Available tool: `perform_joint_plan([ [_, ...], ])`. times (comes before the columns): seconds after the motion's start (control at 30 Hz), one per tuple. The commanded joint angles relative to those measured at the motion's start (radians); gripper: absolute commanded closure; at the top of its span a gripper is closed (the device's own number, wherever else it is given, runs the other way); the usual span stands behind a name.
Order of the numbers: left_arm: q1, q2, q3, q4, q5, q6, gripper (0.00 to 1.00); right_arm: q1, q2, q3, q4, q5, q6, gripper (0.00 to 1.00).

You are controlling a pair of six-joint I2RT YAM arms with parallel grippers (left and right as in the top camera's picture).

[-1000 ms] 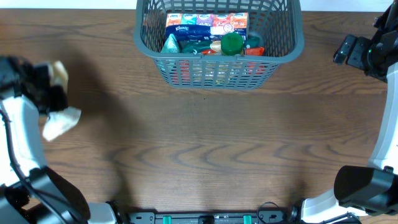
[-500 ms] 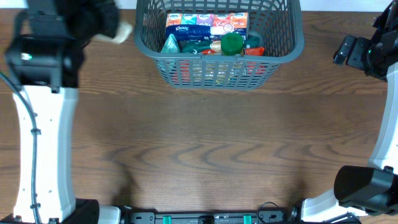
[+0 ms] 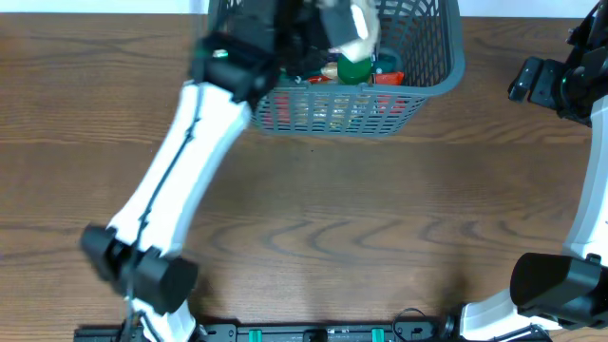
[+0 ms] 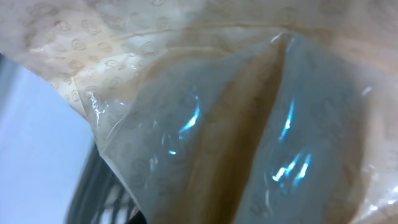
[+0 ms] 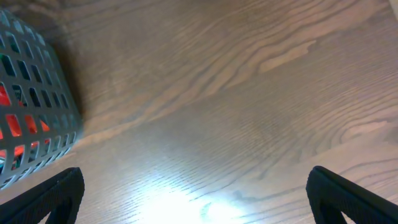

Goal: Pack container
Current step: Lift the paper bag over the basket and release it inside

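Several groceries (image 3: 353, 68) already sit in the basket (image 3: 432, 76) at the desk's (image 3: 380, 209) far edge, so I'd say it's mostly packed. The left gripper (image 3: 323, 27), clamped on a plastic bag (image 3: 353, 27), hovers above it, so the drop is what's left. The right gripper (image 5: 198, 196) is parked wide apart, off right. Room inside remains, with the rim close.

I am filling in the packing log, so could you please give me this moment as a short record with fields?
Container: dark grey slotted basket at the far edge of the table, partly filled
Contents visible: green-capped bottle, red items
Left gripper: shut on a pale plastic-wrapped packet, over the basket
Right gripper: open, empty, over the table to the right of the basket
Packet status: not yet released
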Motion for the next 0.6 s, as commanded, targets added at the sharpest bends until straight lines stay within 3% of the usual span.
perform_joint_plan([
  [0.0, 0.000, 0.049, 0.004, 0.031, 0.002, 0.088, 0.94, -0.004, 0.005, -0.002, -0.009, -0.001, -0.011, 0.01],
  [0.17, 0.014, 0.144, 0.004, 0.043, 0.002, 0.087, 0.83, -0.004, 0.005, -0.002, -0.026, -0.001, -0.010, 0.01],
  [0.27, 0.020, 0.178, 0.004, 0.041, 0.002, 0.087, 0.66, -0.004, 0.005, -0.002, -0.035, -0.001, -0.010, 0.01],
  [0.33, 0.020, 0.191, 0.004, 0.040, 0.002, 0.087, 0.60, -0.004, 0.005, -0.002, -0.036, -0.001, -0.010, 0.01],
  [0.47, 0.022, 0.194, 0.004, 0.043, 0.002, 0.087, 0.25, -0.004, 0.005, -0.002, -0.035, -0.001, -0.010, 0.01],
  [0.57, 0.032, 0.194, 0.004, 0.043, 0.002, 0.082, 0.16, -0.004, 0.005, -0.002, -0.034, -0.001, -0.010, 0.01],
])
